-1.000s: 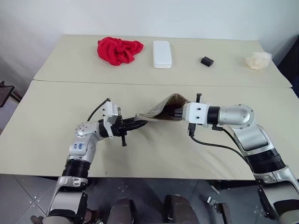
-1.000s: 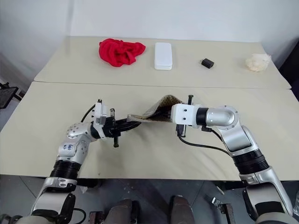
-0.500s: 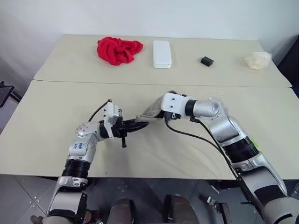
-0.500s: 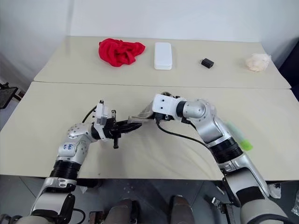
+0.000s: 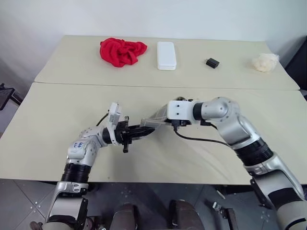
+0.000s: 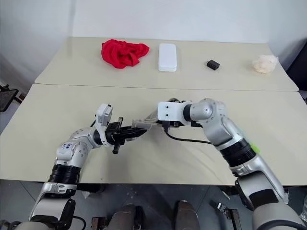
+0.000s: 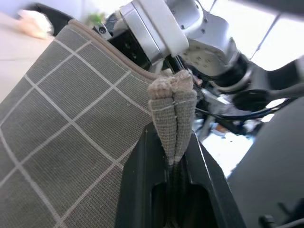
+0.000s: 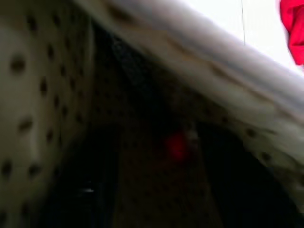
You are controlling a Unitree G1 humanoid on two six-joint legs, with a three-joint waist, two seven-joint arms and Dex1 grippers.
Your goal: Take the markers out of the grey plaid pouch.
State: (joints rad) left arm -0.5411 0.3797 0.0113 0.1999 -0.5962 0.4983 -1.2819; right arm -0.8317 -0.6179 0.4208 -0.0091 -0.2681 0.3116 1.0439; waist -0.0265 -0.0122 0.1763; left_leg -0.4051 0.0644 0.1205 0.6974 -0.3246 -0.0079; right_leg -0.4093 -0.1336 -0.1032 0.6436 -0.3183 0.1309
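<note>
The grey plaid pouch hangs just above the near table, stretched between my two grippers. My left gripper is shut on its left corner; in the left wrist view the folded seam sits pinched between the black fingers. My right gripper reaches into the pouch's open end from the right. Its wrist view looks along the dotted brownish lining, where a small blurred red spot may be a marker. A bright green speck shows beside my right forearm.
On the far table lie a red cloth, a white hard case, a small black block and a crumpled white wad. A seam divides the two tables. A black cable loops under my right wrist.
My right gripper moved left from the raised mouth into the pouch, its elbow swinging inward. The pouch mouth stayed raised. My left wrist rolled, still holding the corner.
</note>
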